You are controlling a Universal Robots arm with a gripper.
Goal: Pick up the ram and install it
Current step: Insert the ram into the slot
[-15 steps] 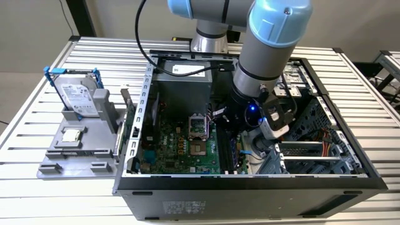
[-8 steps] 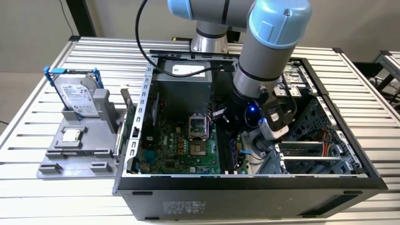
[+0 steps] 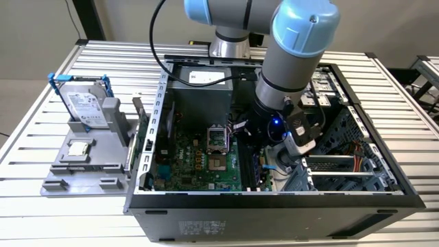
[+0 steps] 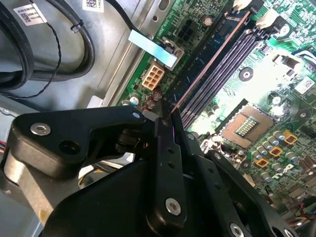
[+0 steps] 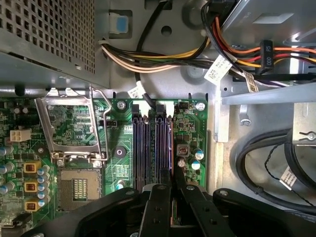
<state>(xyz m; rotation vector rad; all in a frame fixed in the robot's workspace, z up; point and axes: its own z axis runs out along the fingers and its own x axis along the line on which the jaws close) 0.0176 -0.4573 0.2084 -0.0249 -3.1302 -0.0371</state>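
Seemingly ram (image 4: 207, 64) edge-on between fingers (image 4: 165, 148).

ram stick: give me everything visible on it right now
The ram shows edge-on in both wrist views: a thin, long strip with a coppery-looking top edge, its dark blue face and black chips showing beside it in the second. It stands upright along the dark memory slots on the green motherboard, beside the open processor socket. The gripper is shut on its near end. Whether it is fully seated cannot be told.

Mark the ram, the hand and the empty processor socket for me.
ram (image 4: 207, 64), second wrist view, its thin top edge above the slots.
hand (image 5: 172, 190), first wrist view, between its fingertips.
processor socket (image 5: 78, 185), first wrist view, its contact field.
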